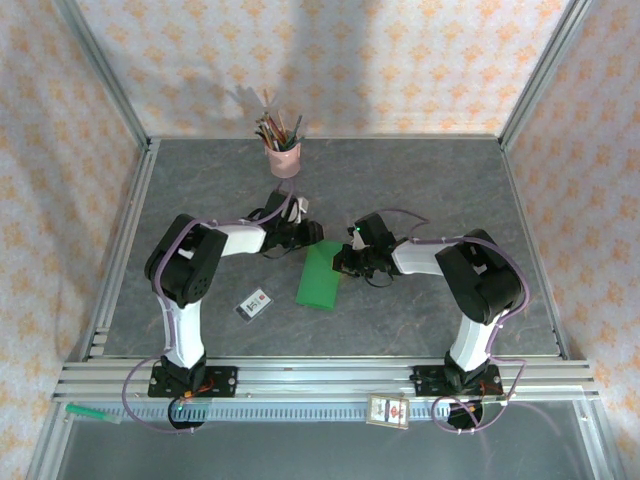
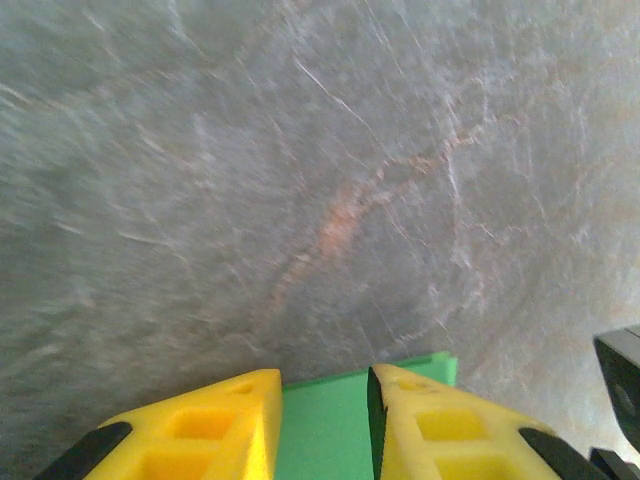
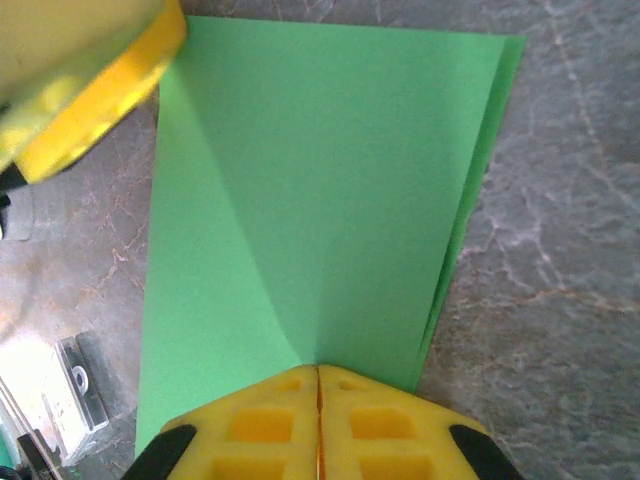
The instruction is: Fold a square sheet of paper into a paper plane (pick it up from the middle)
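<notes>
Open table (image 2: 300, 150) ahead of the left gripper (image 2: 322, 385); the right gripper (image 3: 317, 372), shut on top of the square sheet of paper (image 3: 330, 180), crowds its right.

Sheet of paper (image 3: 320, 180): green paper, matt, smooth. Right gripper (image 3: 318, 375): yellow plastic, smooth. Table (image 2: 300, 150): grey, stone-look, veined, matt. Frame rails (image 1: 320, 378): bare silver metal.

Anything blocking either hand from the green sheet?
Nothing visible: the left hand is open over a corner of the square sheet of paper; the right hand is shut on top of it. The white card lies apart, off to the side.
</notes>
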Controlling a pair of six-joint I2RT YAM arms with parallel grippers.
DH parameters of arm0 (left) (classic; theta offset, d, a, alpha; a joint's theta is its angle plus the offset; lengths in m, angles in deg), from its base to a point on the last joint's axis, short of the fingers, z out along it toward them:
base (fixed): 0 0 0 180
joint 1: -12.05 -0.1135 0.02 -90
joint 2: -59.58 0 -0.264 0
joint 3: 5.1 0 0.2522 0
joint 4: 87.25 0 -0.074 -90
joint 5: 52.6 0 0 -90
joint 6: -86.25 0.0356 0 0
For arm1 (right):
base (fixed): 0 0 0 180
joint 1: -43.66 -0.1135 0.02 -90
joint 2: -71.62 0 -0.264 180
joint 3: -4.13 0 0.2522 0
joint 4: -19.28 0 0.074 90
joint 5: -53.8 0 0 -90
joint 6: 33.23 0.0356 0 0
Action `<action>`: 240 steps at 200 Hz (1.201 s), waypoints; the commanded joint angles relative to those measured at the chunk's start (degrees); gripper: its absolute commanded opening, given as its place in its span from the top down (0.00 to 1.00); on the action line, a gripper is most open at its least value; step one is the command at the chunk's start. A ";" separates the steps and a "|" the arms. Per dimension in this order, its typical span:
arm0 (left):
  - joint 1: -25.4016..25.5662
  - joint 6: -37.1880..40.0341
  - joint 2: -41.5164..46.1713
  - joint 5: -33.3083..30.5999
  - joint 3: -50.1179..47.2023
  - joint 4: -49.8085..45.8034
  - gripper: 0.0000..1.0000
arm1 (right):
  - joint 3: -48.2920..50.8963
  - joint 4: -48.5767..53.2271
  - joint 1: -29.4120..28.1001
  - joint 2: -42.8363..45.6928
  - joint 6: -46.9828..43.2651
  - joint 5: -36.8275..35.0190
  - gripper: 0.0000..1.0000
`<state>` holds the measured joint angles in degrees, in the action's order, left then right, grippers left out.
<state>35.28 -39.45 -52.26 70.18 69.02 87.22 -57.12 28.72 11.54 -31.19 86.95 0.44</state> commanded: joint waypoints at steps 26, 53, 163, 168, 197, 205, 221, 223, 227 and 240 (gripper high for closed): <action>-1.04 -1.57 12.18 -0.13 -7.60 1.04 0.66 | 2.31 10.34 1.18 -4.69 -2.49 -13.43 0.92; 1.70 -2.62 17.04 1.17 -12.71 0.41 0.67 | 1.57 10.43 1.18 -4.77 -3.22 -13.05 0.92; 5.53 -5.96 15.89 -1.21 -17.27 3.76 0.76 | -3.38 12.06 1.00 -4.52 -7.98 -10.57 0.91; 5.57 -5.87 15.72 -1.30 -17.55 3.89 0.76 | -3.47 12.10 1.00 -4.46 -8.19 -10.46 0.91; 5.64 -6.21 14.16 -1.52 -18.08 4.69 0.76 | -3.66 12.18 0.92 -4.16 -8.77 -9.71 0.91; 5.73 -6.20 13.88 -1.56 -17.93 4.78 0.77 | -3.63 12.18 0.87 -4.08 -8.90 -9.60 0.91; 6.02 -5.55 13.30 -2.39 -17.58 4.10 0.77 | -3.91 12.22 0.83 -3.90 -8.98 -9.42 0.91; 6.02 -5.53 13.26 -2.50 -17.58 4.04 0.77 | -3.97 12.20 0.83 -3.87 -8.99 -9.42 0.91; 5.96 -5.40 13.15 -2.69 -17.59 3.92 0.77 | -4.08 12.24 0.83 -3.81 -8.98 -9.32 0.91; 5.98 -5.25 12.66 -3.10 -17.74 3.68 0.77 | -4.45 12.36 0.83 -3.65 -9.05 -9.05 0.90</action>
<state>40.85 -44.85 -38.16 69.30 51.55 90.21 -62.10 33.86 11.57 -32.52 79.39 -2.38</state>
